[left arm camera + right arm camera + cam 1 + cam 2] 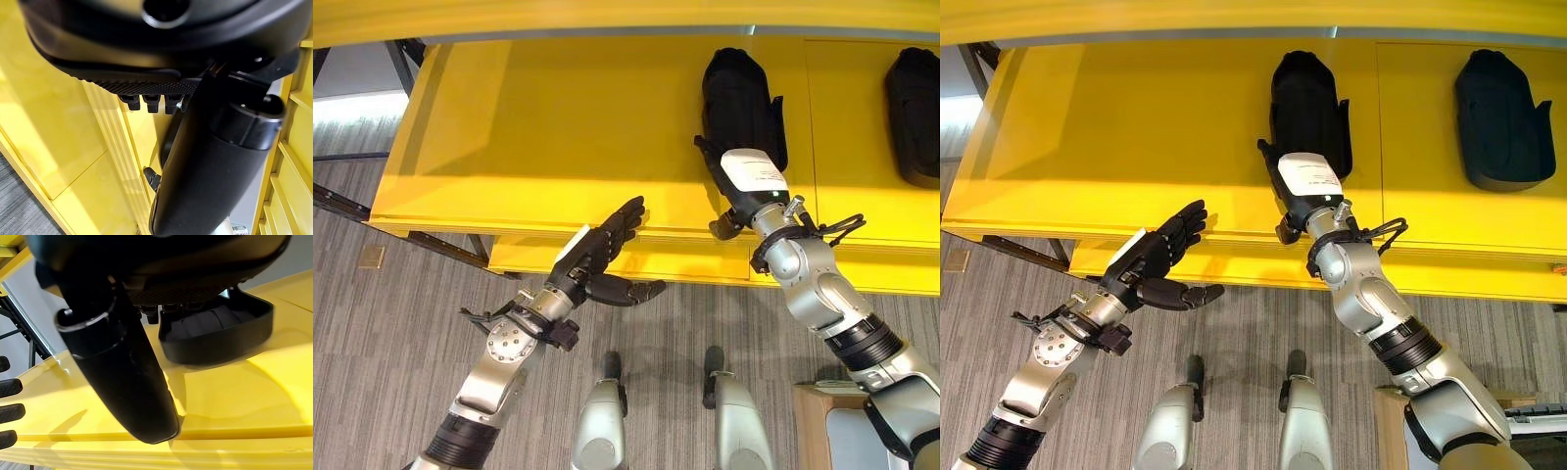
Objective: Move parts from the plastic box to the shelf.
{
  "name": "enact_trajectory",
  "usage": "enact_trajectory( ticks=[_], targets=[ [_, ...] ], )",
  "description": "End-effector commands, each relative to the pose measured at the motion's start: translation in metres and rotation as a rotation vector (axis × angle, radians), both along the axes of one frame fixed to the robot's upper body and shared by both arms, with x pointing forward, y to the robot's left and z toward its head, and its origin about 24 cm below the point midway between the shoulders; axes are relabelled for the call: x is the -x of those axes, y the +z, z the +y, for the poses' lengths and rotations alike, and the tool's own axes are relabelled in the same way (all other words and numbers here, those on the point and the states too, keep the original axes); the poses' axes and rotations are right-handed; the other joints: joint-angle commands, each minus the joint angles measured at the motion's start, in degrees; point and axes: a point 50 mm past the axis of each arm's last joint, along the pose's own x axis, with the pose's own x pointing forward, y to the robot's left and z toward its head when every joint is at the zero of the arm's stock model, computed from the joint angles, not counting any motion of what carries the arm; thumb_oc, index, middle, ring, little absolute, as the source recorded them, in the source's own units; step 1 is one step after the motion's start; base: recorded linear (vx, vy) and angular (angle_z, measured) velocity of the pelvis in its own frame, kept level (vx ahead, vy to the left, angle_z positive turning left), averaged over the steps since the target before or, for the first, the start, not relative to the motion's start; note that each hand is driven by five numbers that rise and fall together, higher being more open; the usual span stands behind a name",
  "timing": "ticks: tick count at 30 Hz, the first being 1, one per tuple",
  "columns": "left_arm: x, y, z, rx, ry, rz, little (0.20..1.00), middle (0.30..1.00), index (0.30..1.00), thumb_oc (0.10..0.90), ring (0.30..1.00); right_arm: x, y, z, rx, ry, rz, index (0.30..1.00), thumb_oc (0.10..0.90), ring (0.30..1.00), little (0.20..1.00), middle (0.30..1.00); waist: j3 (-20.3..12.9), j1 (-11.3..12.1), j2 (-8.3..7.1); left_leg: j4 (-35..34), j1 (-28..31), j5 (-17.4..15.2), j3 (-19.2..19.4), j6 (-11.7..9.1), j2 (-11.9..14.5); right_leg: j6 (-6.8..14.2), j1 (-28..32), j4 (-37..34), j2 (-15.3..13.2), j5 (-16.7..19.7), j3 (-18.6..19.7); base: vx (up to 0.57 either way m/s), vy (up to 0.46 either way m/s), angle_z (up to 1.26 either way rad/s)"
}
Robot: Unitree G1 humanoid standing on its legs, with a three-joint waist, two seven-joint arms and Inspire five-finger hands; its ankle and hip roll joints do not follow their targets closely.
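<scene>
Right robot hand (1304, 186) sits over the near end of a black part (1307, 106) on the yellow shelf (1116, 137). Its wrist view shows the thumb hanging free of the part and the fingertips at the part's rim, but the hand is open and isn't gripping. Part looks flat on the shelf surface, near edge set back from the shelf's front lip. A second black part (1498, 117) lies further right on the same shelf, well apart from the first.

Left robot hand (602, 257) hovers in front of the shelf edge, released, fingers straight, thumb out, holding nothing.

My read: this is the placement step, part basically down. To do it well:
- keep the right hand open as you pull back, so nothing drags the part toward the lip
- lift the right hand up first, then retreat toward you
- keep the left hand where it is, clear of the shelf front
- check the part lies parallel to its neighbour before leaving it

Plastic box: can't point to it from here.
</scene>
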Motion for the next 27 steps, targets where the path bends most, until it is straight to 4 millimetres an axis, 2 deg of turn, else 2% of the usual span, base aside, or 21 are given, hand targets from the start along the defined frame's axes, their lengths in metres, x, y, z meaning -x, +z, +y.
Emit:
enact_trajectory(
  ticks=[1,7,13,19,27],
  targets=[
    [0.012,0.043,-0.011,0.066,-0.071,-0.218,1.0,1.0,1.0,0.9,1.0,0.014,0.067,0.017,-0.041,0.09,-0.323,1.0,0.9,1.0,1.0,1.0,-3.0,-0.2,-1.14,1.3,0.1,1.0,-2.0,4.5,-4.1,-2.6,4.5,2.5,4.4,-5.4,0.3,0.0,0.0,0.0],
    [0.011,0.044,-0.01,0.067,-0.063,-0.226,1.0,1.0,1.0,0.9,1.0,0.015,0.076,0.021,-0.089,0.124,-0.376,1.0,0.9,1.0,1.0,1.0,-2.8,0.0,-0.82,0.6,0.1,1.4,-2.1,4.4,-4.0,-2.7,4.1,2.8,4.4,-5.6,0.2,0.0,0.0,0.0],
    [0.012,0.042,-0.011,0.095,-0.063,-0.212,1.0,1.0,1.0,0.9,1.0,0.031,0.091,0.028,-0.291,0.239,-0.525,1.0,0.9,1.0,1.0,1.0,-3.8,-0.2,-0.54,-1.8,2.0,2.4,-1.8,4.0,-3.7,-2.6,5.4,1.2,4.4,-5.4,0.2,0.04,0.033,0.0],
    [0.015,0.034,-0.017,0.126,-0.096,-0.18,1.0,1.0,1.0,0.9,1.0,0.06,0.116,0.035,-0.437,0.369,-0.773,1.0,0.9,1.0,1.0,1.0,-6.4,-0.4,-0.09,-6.0,5.5,2.9,-1.3,3.7,-3.6,-2.3,8.6,-2.8,4.2,-4.5,0.3,0.07,0.056,0.03],
    [0.021,0.021,-0.024,0.148,-0.133,-0.125,1.0,1.0,1.0,0.9,1.0,0.076,0.134,0.036,-0.546,0.424,-0.926,1.0,0.9,1.0,1.0,1.0,-10.1,0.6,0.17,-10.1,9.5,3.7,-1.1,3.1,-3.5,-2.0,13.7,-7.9,4.0,-3.6,-0.5,0.1,0.045,0.05]
  ],
)
